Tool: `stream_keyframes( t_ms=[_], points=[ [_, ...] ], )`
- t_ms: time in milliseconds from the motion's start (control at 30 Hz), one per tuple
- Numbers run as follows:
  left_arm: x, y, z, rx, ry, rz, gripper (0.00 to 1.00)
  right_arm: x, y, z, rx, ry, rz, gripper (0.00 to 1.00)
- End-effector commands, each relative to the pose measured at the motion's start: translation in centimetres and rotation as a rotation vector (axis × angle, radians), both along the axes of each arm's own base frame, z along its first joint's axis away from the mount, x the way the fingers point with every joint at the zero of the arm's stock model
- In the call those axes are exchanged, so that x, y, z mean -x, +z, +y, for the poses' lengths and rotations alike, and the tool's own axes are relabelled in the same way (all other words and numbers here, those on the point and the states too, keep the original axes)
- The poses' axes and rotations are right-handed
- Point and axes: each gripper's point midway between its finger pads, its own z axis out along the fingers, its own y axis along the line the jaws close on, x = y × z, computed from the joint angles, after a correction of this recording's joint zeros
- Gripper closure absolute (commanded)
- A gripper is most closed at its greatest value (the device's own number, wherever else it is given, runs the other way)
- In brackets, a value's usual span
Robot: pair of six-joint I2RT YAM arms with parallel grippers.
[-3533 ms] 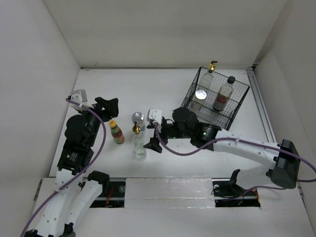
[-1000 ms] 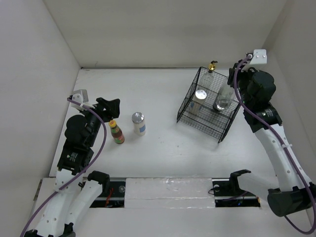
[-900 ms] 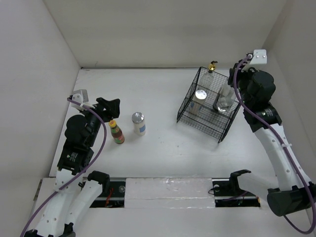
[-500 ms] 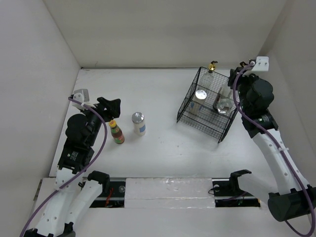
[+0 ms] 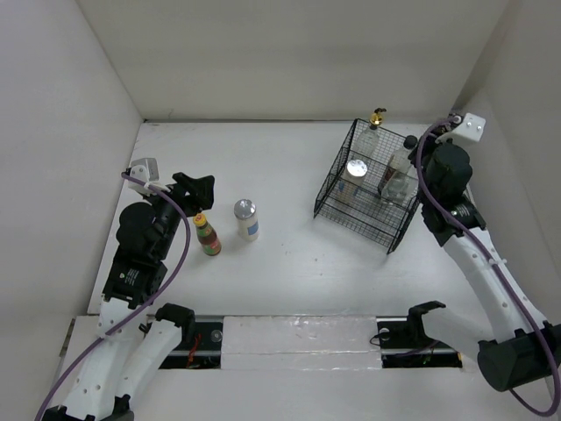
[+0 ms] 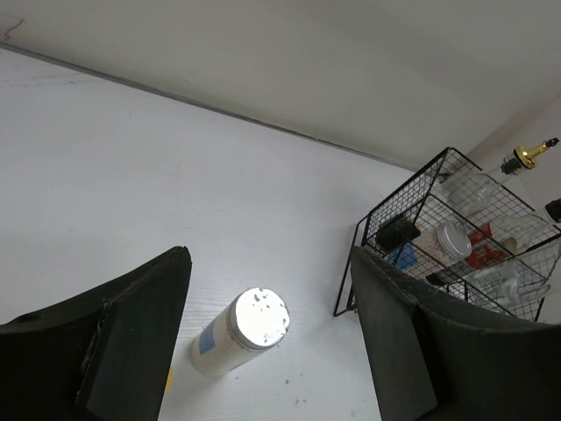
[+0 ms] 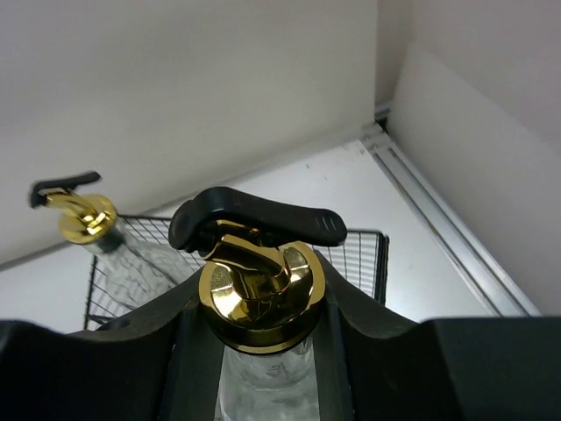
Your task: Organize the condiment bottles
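Here, the right gripper (image 7: 260,346) pinches a gold-spout bottle (image 7: 260,289) inside the wire basket (image 5: 355,215), far right corner.
Left gripper (image 6: 267,281) spread wide, near the silver-lidded jar (image 6: 241,329) toward the counter's left edge.

Overhead layout. The left gripper (image 5: 198,188), fingers spread, hangs above the orange-capped sauce bottle (image 5: 207,235). A silver-lidded jar (image 5: 246,219) stands just beside that bottle on the white surface (image 5: 280,263). The black wire basket (image 5: 361,216) holds a gold-spouted clear bottle (image 5: 374,130), a second jar (image 5: 356,168) and a second clear bottle (image 5: 399,178), where the right gripper (image 5: 409,156) sits.
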Motion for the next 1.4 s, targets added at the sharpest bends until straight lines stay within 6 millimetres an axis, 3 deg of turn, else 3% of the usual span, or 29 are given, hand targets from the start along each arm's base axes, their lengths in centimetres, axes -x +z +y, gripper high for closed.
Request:
stream_keyframes(
  t_ms=[0,133,533,667,700,800,867,933,1067,1167,1300,1333,1367],
  points=[
    [-0.2,0.6,-0.2,0.009,-0.012,-0.032,0.31,0.8,2.6,-0.9,-0.093,-0.124,-0.094,0.83],
    [-0.2,0.6,-0.2,0.009,-0.012,-0.032,0.31,1.1,1.9,-0.4,-0.091,-0.158,-0.076,0.82],
    [0.1,1.1,-0.5,0.015,-0.03,-0.05,0.31,1.0,-8.1,2.1,-0.054,-0.15,0.101,0.8],
    [0.1,1.1,-0.5,0.015,-0.03,-0.05,0.31,1.1,-9.2,2.6,-0.037,-0.148,0.125,0.66],
    [0.1,1.1,-0.5,0.015,-0.03,-0.05,0.31,1.2,-9.6,2.9,-0.031,-0.14,0.133,0.55],
    [0.1,1.1,-0.5,0.015,-0.03,-0.05,0.31,1.3,-9.6,3.0,-0.02,-0.139,0.137,0.36],
    [0.1,1.1,-0.5,0.015,-0.03,-0.05,0.28,1.4,-8.2,2.9,-0.014,-0.136,0.116,0.25],
    [0.0,1.1,-0.3,0.014,-0.021,-0.05,0.26,1.6,-5.6,3.2,-0.006,-0.095,0.075,0.14],
    [0.0,1.1,-0.3,0.014,-0.021,-0.05,0.25,2.2,-0.7,3.7,0.019,-0.014,0.0,0.03],
    [0.0,0.9,-0.2,0.012,-0.012,-0.041,0.24,3.1,3.0,4.0,0.027,0.046,-0.061,0.01],
    [0.0,0.9,-0.2,0.012,-0.012,-0.041,0.24,4.4,6.2,7.2,0.039,0.247,-0.136,0.05],
    [0.0,0.9,0.0,0.012,-0.003,-0.041,0.24,4.8,6.7,9.6,0.062,0.377,-0.147,0.08],
    [0.0,0.9,0.0,0.012,-0.003,-0.041,0.24,4.8,7.2,10.9,0.069,0.447,-0.158,0.23]
  ],
)
